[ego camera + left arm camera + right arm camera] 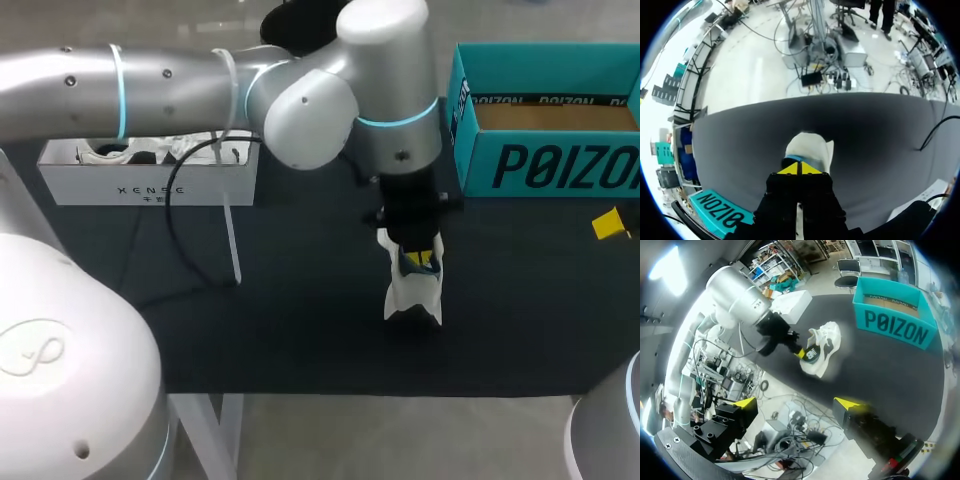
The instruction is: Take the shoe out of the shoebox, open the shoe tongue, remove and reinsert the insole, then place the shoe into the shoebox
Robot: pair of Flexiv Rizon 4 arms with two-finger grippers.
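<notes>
White fabric sneaker (412, 288) out on the black mat (300, 320), near the teal cardboard shoebox (545, 165); my left gripper (420, 260) clenched at its mouth, right gripper (797, 404) released; insole work and reboxing seemingly remain

Dark table (300, 345) bearing shoe (412, 292), teal shoebox (545, 168), white box (150, 185)

Robotics lab (left arm (180, 85) over black-matted table (300, 340)).
</notes>
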